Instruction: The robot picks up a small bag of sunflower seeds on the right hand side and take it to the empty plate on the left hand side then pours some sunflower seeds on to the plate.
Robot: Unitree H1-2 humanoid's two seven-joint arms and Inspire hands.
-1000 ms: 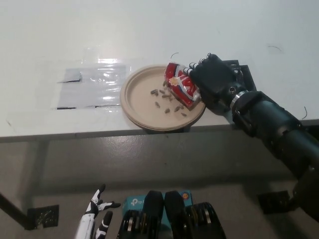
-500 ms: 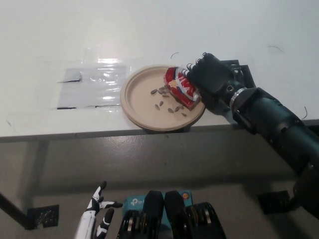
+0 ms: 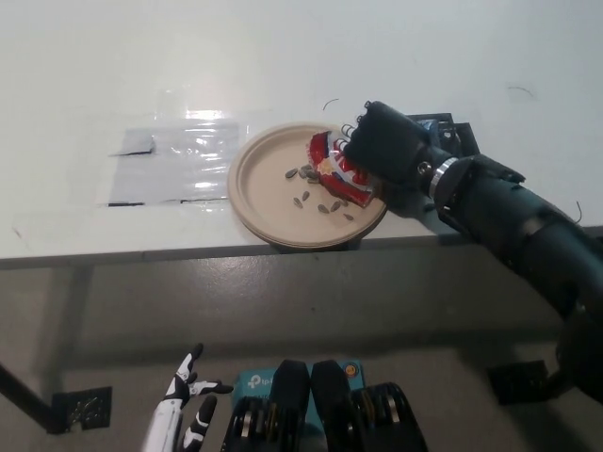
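Over the right side of the plate [image 3: 247,188] on the white table [image 3: 283,56], the black right hand [image 3: 384,146] held the red seed bag [image 3: 334,168] with closed fingers. Several sunflower seeds [image 3: 311,185] lay on the plate. Below the table edge, the white left hand [image 3: 184,400] rested with fingers apart, holding nothing.

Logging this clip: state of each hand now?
Left hand: open, holding nothing, low beside the body.
Right hand: shut on the bag, over the plate.
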